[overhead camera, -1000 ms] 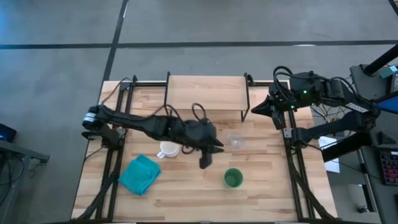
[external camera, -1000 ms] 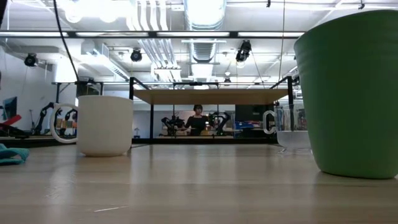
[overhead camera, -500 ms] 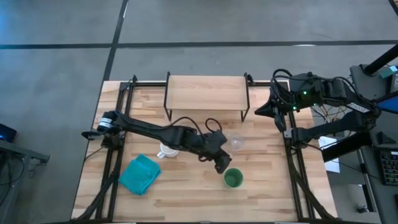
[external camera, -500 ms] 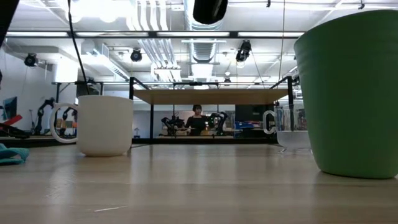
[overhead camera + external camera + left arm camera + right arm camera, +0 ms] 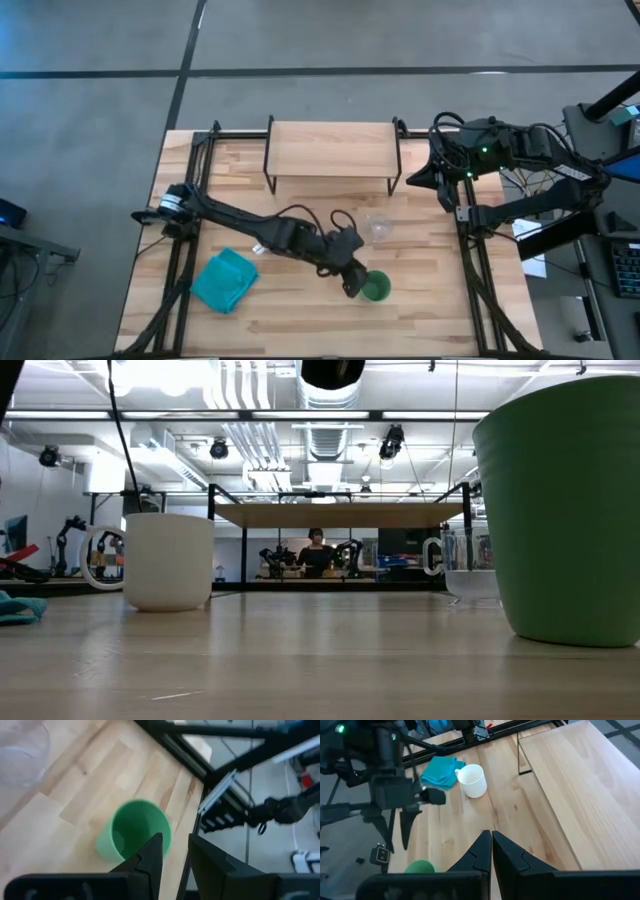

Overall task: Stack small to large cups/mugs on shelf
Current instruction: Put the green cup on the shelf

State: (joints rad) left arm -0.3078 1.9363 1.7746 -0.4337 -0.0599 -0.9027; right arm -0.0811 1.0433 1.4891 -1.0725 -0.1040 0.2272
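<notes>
Left gripper [image 5: 172,852], fingers slightly spread, hovers beside the green plastic cup [image 5: 134,836]; descending off-centre could tip it.

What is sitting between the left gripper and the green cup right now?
Nothing visible. The left gripper hangs open just above the green cup, at its rim on the side nearer the left arm. The clear glass stands apart, nearer the shelf.
</notes>
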